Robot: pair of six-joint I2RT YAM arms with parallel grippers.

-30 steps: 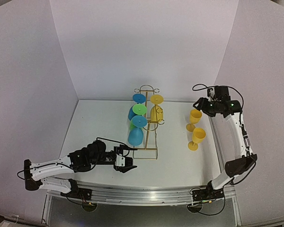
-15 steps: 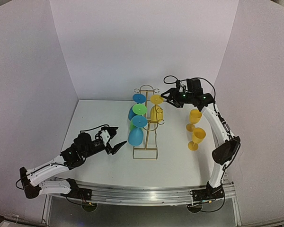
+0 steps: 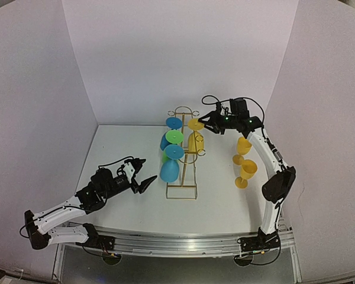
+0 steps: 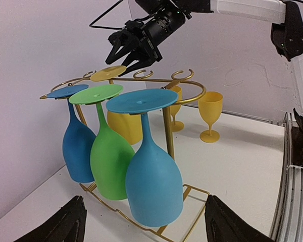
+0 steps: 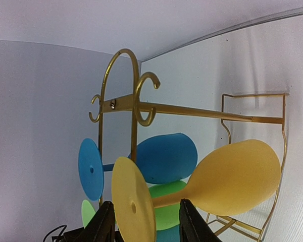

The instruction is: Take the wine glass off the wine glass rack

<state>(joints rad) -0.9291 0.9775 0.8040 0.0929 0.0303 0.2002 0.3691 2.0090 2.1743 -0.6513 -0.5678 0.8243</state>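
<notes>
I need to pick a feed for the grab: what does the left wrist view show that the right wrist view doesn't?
Only the left wrist: the right gripper seen from outside, up at the top of the rack, and the two standing yellow glasses beyond it. Only the right wrist: the foot of the hanging yellow glass sitting between the right fingers, with its whole bowl. Both: the gold rack, the hanging blue glasses and the green glass.

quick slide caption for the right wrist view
Right gripper straddles the foot of the yellow wine glass hanging upside down on the wine glass rack.
</notes>
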